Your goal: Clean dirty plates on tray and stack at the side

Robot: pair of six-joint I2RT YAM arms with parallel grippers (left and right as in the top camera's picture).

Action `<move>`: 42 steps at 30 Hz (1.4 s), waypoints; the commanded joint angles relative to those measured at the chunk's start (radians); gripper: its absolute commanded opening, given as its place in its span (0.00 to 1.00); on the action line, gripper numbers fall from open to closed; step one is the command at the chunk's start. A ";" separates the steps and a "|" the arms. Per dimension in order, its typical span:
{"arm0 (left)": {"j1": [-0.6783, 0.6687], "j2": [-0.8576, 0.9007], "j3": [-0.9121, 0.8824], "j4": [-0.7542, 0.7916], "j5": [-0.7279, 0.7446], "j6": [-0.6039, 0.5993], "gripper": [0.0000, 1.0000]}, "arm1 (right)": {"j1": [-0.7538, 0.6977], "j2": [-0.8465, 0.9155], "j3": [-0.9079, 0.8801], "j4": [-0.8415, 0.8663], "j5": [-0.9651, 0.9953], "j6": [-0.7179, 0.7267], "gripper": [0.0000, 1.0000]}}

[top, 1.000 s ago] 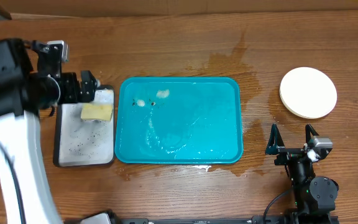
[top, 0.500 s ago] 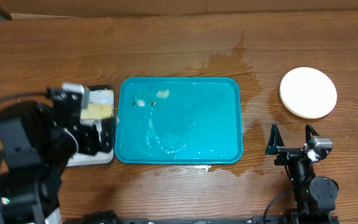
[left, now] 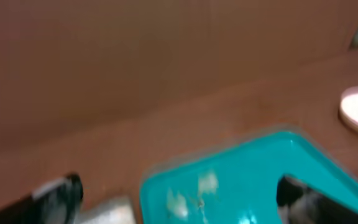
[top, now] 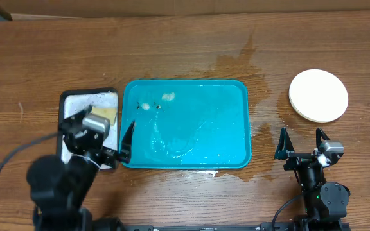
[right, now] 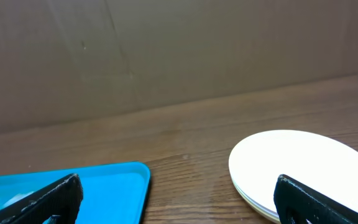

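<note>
A stack of round shallow white plates point(top: 318, 95) sits on the brown wooden table point(top: 185, 45) at about 2 o'clock from the large teal-blue rectangular plastic tray point(top: 230, 102), well apart from it. The left gripper point(top: 98, 130) hovers at the tray's 8 o'clock corner, jaws wide and empty; the right gripper point(top: 300, 133), at 4 o'clock, also stands wide, holding nothing

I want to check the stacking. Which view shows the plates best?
The right wrist view: the plates are near and sharp, their layered rims visible. Overhead shows one whole disc only. The left wrist view shows a blurred piece.
</note>
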 commanded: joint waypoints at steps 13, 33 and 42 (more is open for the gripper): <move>-0.035 -0.368 -0.573 0.679 -0.060 -0.074 1.00 | -0.003 -0.012 -0.011 0.006 -0.005 0.000 1.00; -0.042 -0.508 -0.734 0.344 -0.277 -0.198 1.00 | -0.003 -0.012 -0.011 0.006 -0.005 0.000 1.00; -0.041 -0.507 -0.734 0.346 -0.294 -0.194 1.00 | -0.003 -0.012 -0.011 0.006 -0.005 0.000 1.00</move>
